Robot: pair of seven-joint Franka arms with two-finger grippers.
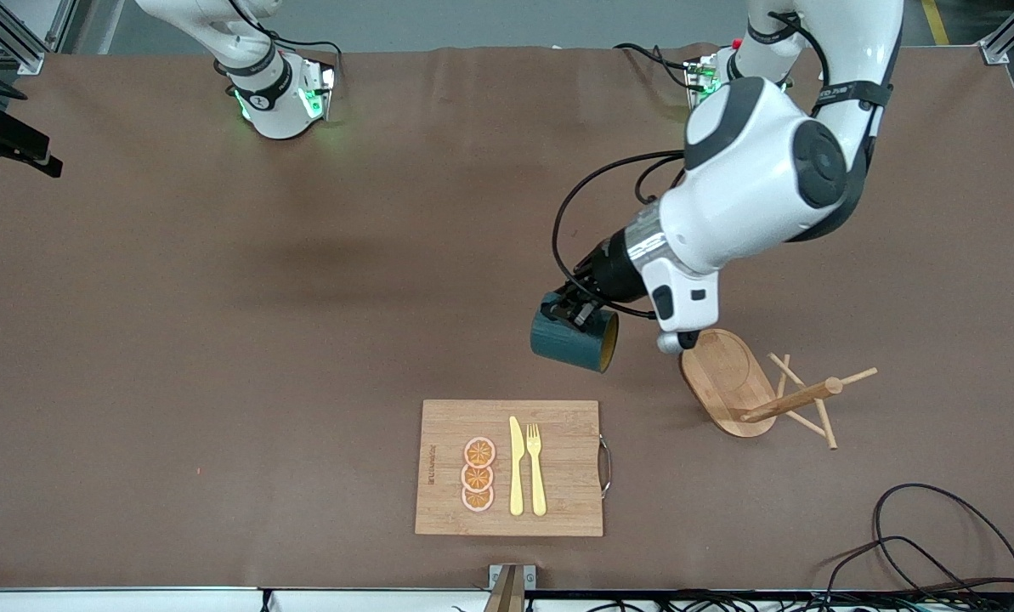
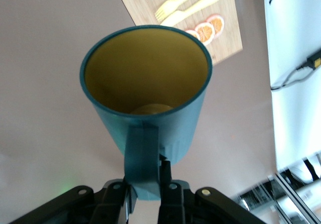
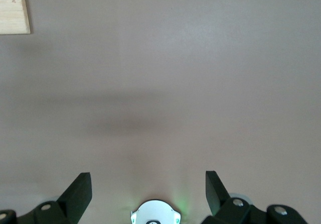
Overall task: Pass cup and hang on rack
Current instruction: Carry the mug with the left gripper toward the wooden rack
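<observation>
The left gripper (image 1: 576,313) mostly shows, in front of the cup (image 1: 573,342). Its wrist covers the rack (image 1: 757,387) base's edge. Far from the rack, the right gripper (image 3: 148,184) shows only fingertips, cut off.

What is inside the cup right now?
Nothing shows inside the cup: only its yellowish wall and bottom. The left gripper holds it by the handle over the table; the near wall hides part of the bottom.

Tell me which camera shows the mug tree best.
The front view: the rack shows whole, with its oval base, post and pegs, beside the cup that the left gripper holds by the handle. Neither wrist view shows the rack.
</observation>
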